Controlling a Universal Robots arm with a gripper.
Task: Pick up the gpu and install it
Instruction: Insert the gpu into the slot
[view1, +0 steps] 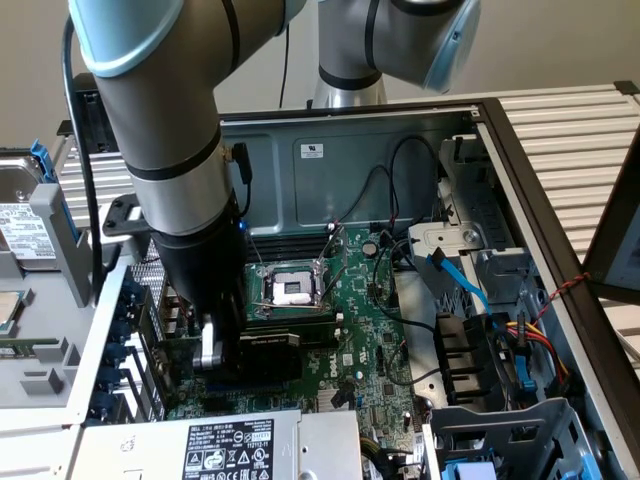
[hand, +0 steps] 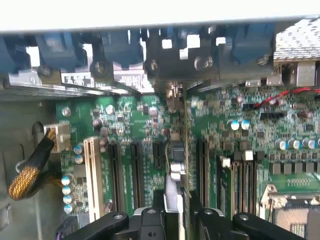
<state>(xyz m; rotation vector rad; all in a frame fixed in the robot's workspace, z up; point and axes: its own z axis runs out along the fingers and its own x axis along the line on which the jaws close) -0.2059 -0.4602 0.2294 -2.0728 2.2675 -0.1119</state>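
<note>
Fingers (hand: 198, 216) hold the gpu (hand: 187, 165) edge-on, with open room toward black slots (hand: 137, 172) on either side.

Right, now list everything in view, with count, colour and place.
gpu: one, black and green, at the motherboard's slots
motherboard: one, green, inside the case
computer case: one, grey, centre
processor socket: one, silver and white, on the motherboard
cream slot: one, cream, beside black slots
power supply: one, silver, exterior view's near edge
hard drive: one, silver with white label, exterior view's left
blue cable: one, blue, exterior view's right
slatted surface: one, whitish, under the case
robot arm: one, grey, above the case
gripper: one, black, at the gpu
</note>
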